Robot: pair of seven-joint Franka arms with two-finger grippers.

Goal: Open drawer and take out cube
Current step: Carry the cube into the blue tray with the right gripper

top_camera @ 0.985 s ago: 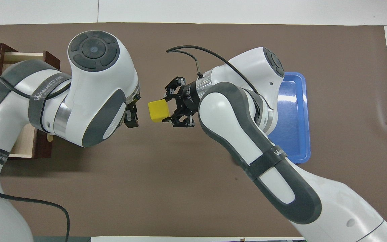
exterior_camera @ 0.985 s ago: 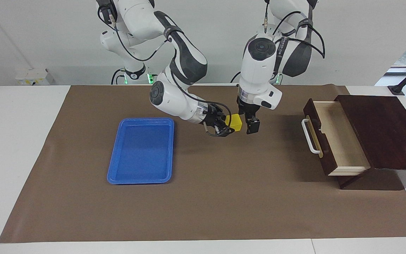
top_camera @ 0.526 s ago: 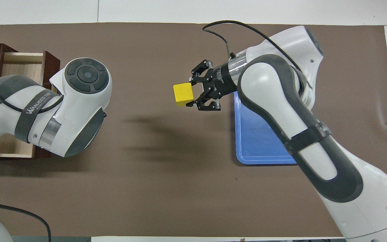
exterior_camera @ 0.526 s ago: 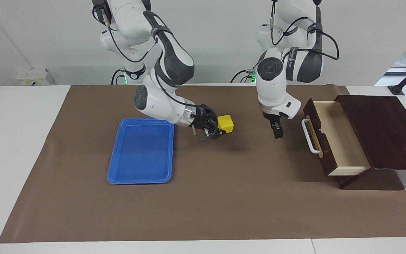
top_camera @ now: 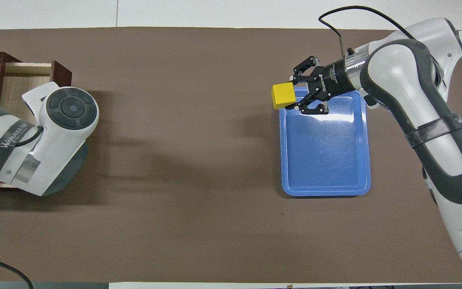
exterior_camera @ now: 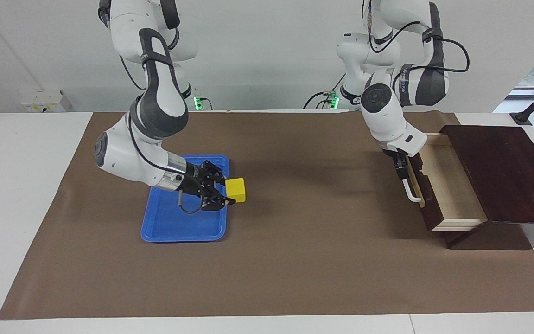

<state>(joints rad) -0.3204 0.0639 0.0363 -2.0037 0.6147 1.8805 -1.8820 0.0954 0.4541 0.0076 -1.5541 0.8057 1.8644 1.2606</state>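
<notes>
My right gripper (exterior_camera: 228, 191) is shut on the yellow cube (exterior_camera: 236, 190) and holds it in the air over the corner of the blue tray (exterior_camera: 174, 228); the cube (top_camera: 283, 96) also shows in the overhead view in that gripper (top_camera: 292, 96). The drawer (exterior_camera: 450, 181) of the dark brown box (exterior_camera: 499, 171) stands pulled out, its pale interior empty. My left gripper (exterior_camera: 402, 170) hangs at the drawer's dark front panel, just by the white bar handle (exterior_camera: 409, 186). In the overhead view the left arm hides its gripper.
The blue tray (top_camera: 323, 160) lies empty on the brown mat (exterior_camera: 304, 260) toward the right arm's end. The wooden box sits at the left arm's end, its drawer (top_camera: 18, 80) opening toward the middle of the table.
My right gripper has carried the cube from the table's middle to over the blue tray's corner. My left gripper has drawn back from the cube to the drawer's front panel.
</notes>
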